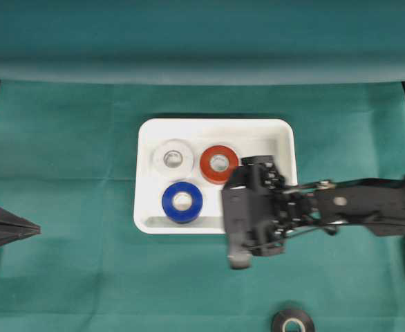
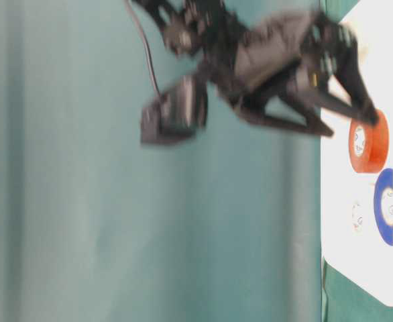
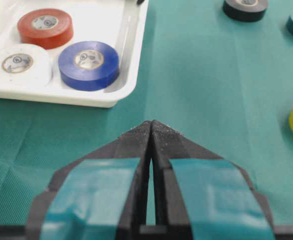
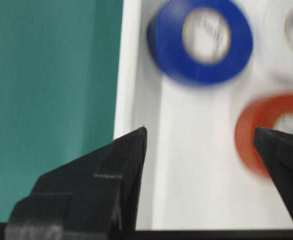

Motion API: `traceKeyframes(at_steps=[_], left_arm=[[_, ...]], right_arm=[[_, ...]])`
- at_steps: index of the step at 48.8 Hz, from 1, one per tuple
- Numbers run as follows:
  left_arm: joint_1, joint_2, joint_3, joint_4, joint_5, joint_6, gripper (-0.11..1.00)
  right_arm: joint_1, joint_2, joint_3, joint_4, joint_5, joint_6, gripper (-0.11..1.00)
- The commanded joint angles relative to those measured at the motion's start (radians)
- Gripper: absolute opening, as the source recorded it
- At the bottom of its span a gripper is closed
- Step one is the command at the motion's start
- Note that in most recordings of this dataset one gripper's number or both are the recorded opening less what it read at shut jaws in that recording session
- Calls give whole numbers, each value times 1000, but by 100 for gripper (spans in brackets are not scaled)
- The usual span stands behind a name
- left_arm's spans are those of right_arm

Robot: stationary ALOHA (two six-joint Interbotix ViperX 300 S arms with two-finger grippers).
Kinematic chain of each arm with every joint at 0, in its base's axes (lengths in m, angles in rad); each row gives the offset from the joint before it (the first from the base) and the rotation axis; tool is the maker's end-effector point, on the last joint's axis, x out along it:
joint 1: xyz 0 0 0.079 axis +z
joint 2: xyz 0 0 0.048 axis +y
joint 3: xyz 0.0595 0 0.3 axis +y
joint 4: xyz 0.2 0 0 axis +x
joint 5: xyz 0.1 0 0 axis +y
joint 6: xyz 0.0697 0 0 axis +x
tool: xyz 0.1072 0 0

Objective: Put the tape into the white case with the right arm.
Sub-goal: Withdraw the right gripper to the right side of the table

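Three rolls lie in the white case [image 1: 283, 138]: white [image 1: 173, 158], red [image 1: 218, 163], blue [image 1: 182, 202]. My right fingers [image 4: 201, 145] spread wide, empty; black roll [image 1: 292, 321] waits on the tabletop [image 1: 71, 277].

The case [image 1: 215, 176] sits mid-table with three tape rolls [image 1: 182, 202] inside, two in the far row, one nearer on the left. The right gripper [image 4: 201, 145] hangs over its right part. Another roll [image 1: 292, 321] lies on the cloth [image 1: 71, 270], near and to the right. The left gripper [image 1: 33, 230] rests at the far left edge.
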Motion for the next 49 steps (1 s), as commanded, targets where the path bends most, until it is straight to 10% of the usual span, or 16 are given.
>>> traceKeyframes(at_steps=[1, 49], left_arm=[[2, 9, -9, -2, -5, 2, 0], [3, 9, -12, -2, -5, 2, 0]], right_arm=[[0, -87, 58, 0, -26, 3, 62], [2, -655, 575, 3, -132, 66, 62]])
